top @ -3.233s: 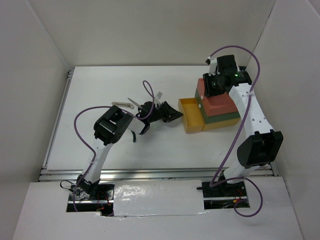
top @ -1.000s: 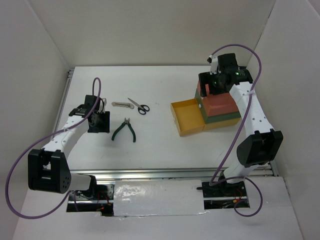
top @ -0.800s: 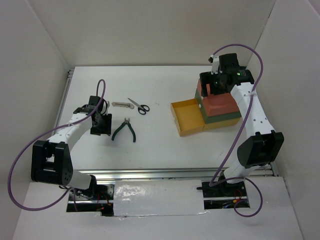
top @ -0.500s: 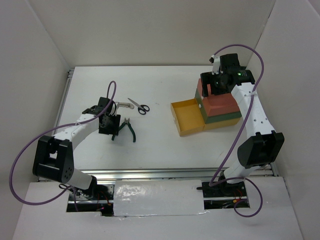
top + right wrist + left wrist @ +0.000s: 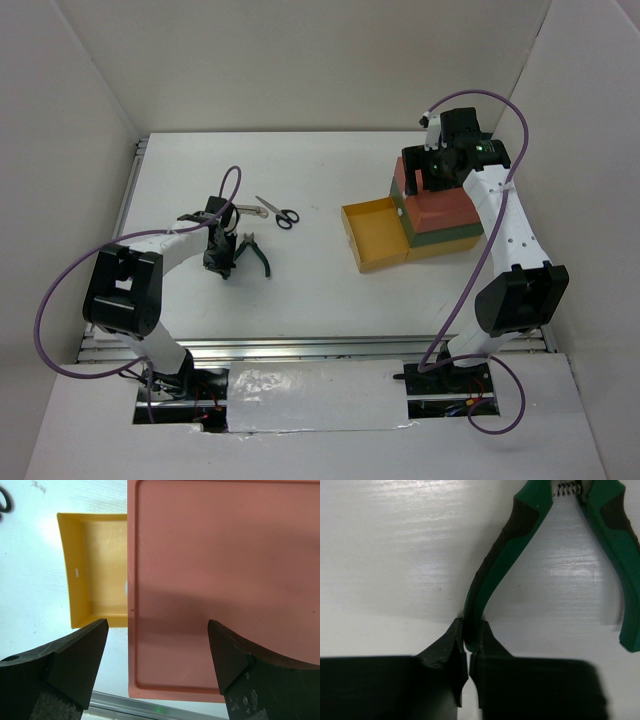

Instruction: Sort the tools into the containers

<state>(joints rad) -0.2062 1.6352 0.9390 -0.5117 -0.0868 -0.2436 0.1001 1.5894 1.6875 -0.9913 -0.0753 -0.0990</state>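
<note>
The pliers (image 5: 256, 252) with dark green handles (image 5: 520, 535) lie on the white table. My left gripper (image 5: 226, 266) is down at their near-left end. In the left wrist view the left gripper (image 5: 471, 626) is shut on the tip of one handle. Small black-handled scissors (image 5: 279, 214) and a short silver bar (image 5: 240, 209) lie just beyond. The containers (image 5: 445, 212) are stacked at the right: red-orange top (image 5: 215, 570), green middle, yellow bottom drawer (image 5: 374, 235) pulled out to the left. My right gripper (image 5: 157, 630) hangs open above the red top, holding nothing.
White walls close in the table on the left, back and right. An aluminium rail (image 5: 300, 346) runs along the near edge. A purple cable (image 5: 75, 290) loops off the left arm, and another (image 5: 480, 100) arcs over the right arm.
My left arm has swung right to the pliers, and its jaws have closed on one handle. The right arm and the other tools have not moved.
</note>
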